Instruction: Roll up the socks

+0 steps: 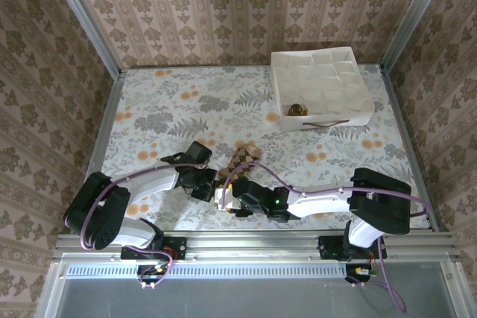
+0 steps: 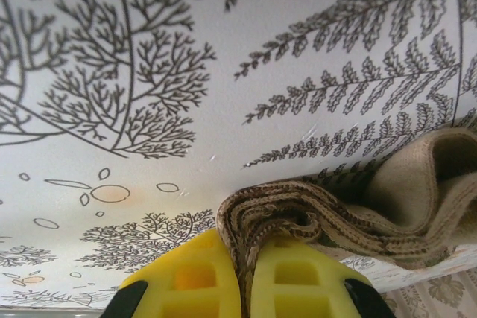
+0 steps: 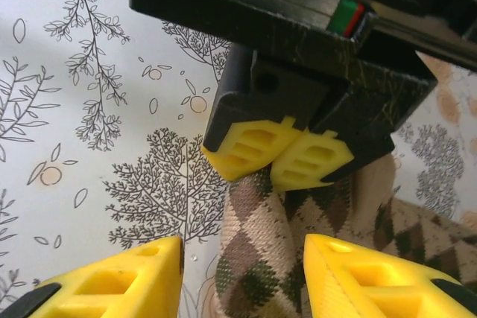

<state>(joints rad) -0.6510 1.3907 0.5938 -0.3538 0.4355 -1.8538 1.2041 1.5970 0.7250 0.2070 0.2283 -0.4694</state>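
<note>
A brown-and-cream argyle sock [image 1: 242, 157] lies on the floral tabletop near the middle front. In the left wrist view my left gripper [image 2: 246, 247] is shut on the sock's [image 2: 335, 214] folded edge, pinched between the yellow fingers. My right gripper [image 3: 242, 258] stands open astride the sock [image 3: 261, 251], one finger [image 3: 112, 281] on each side. The left gripper's fingertips [image 3: 276, 156] show just beyond, clamped on the same sock. From above, the left gripper [image 1: 207, 181] and right gripper [image 1: 226, 197] sit close together at the sock's near end.
A white paper box [image 1: 358, 72] stands at the back right, with a small brownish rolled bundle [image 1: 297, 109] in its near left corner. Patterned walls enclose the table. A metal rail [image 1: 253, 242] runs along the near edge.
</note>
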